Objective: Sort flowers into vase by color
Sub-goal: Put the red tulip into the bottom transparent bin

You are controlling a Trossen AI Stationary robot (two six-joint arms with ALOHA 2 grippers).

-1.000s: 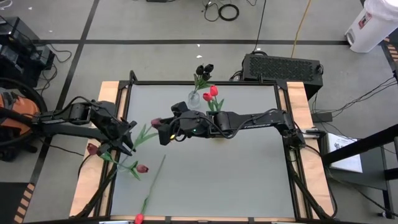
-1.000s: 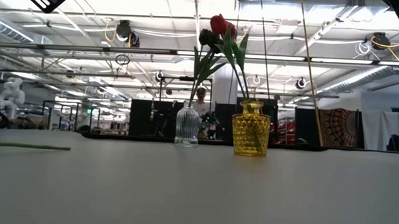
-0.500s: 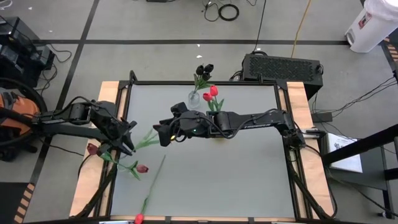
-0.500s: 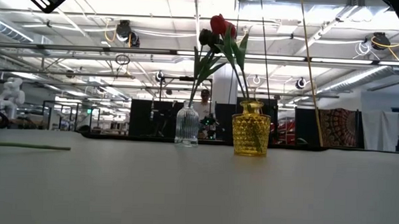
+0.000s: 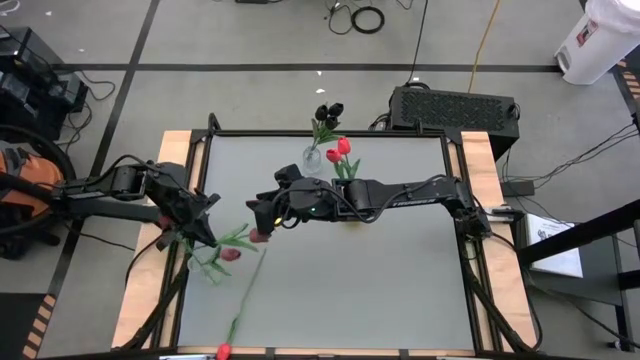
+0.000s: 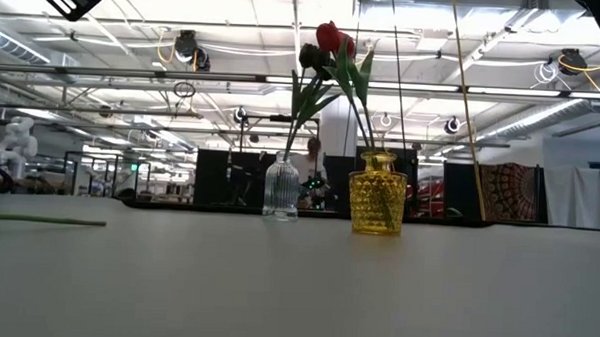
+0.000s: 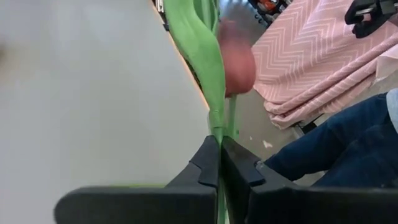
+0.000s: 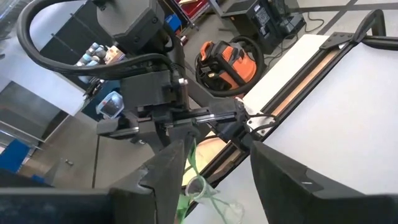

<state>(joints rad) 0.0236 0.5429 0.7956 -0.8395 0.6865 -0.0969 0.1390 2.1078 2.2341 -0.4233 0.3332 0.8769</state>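
Note:
My left gripper (image 5: 203, 227) sits near the table's left edge, shut on a tulip's green stem. That tulip's maroon head (image 5: 258, 236) lies just on the near side of my right gripper (image 5: 253, 214), which is open at mid-table. In the right wrist view a green leaf (image 8: 194, 182) shows low between its fingers. A pink-headed tulip (image 5: 228, 254) lies beside the held one. Another tulip's long stem (image 5: 245, 295) rests on the table, its red head (image 5: 222, 350) at the near edge. Dark tulips (image 5: 328, 111) stand in a clear vase (image 6: 281, 188), red ones (image 6: 330, 36) in a yellow vase (image 6: 377, 194). My left gripper (image 7: 219, 163) pinches the tulip's thin stem (image 7: 217, 127) between its two shut fingertips, below the leaf and well short of the head (image 7: 238, 59). The fingers come from the table's left and the stem runs on past them toward the right. Whether the head touches the table, I cannot tell.
The two vases stand at the table's far middle, the yellow one partly under my right arm (image 5: 400, 190). Wooden rails (image 5: 150, 290) line the left and right edges. Beyond the near edge are a pink zigzag cloth (image 7: 311, 56) and a person's jeans (image 7: 339, 149).
The tulip held by my left gripper has swung about: its maroon head, which stood at the far-left side of my right gripper, now lies on that gripper's near side. The pink-headed tulip beside it has shifted a little toward the far edge. Both arms stayed nearly in place.

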